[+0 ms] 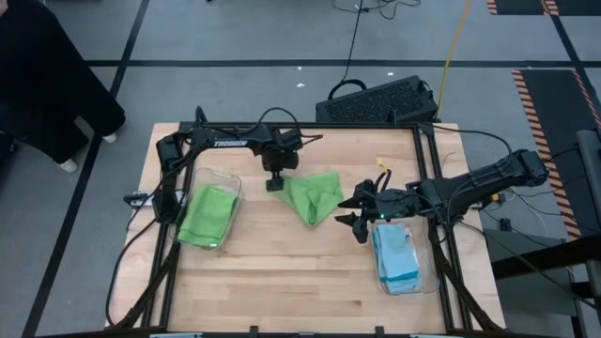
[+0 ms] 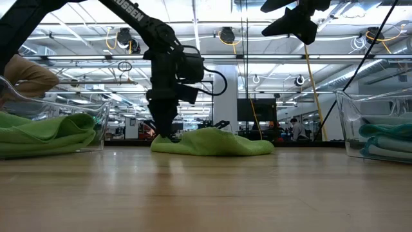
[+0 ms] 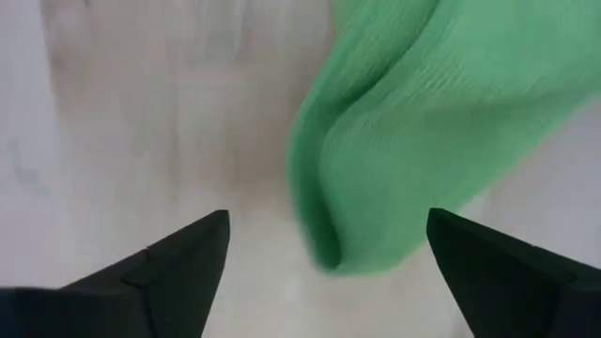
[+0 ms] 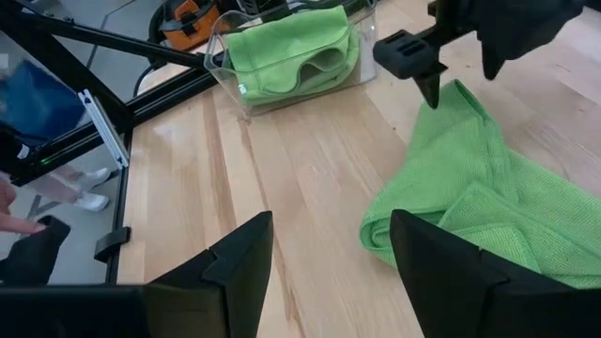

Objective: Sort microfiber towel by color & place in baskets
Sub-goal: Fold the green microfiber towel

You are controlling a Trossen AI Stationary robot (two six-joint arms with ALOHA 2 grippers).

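A lime green microfiber towel (image 1: 315, 197) lies crumpled on the wood at mid-table. My left gripper (image 1: 275, 184) points down at its left end, low over the table (image 2: 164, 134). It is open, and its fingers stand on either side of the towel's folded edge (image 3: 324, 216). The left basket (image 1: 231, 184) holds green towels (image 1: 207, 216). The right basket (image 1: 427, 274) holds light blue towels (image 1: 394, 255). My right gripper (image 1: 357, 222) hangs open and high above the table, right of the loose towel (image 4: 488, 197).
Black frame rails (image 1: 310, 126) run along the table's sides. A black perforated crate (image 1: 380, 99) sits on the floor beyond the far edge. A person stands at the far left (image 1: 38, 75). Bare wood (image 1: 300, 282) stretches between the baskets toward the near edge.
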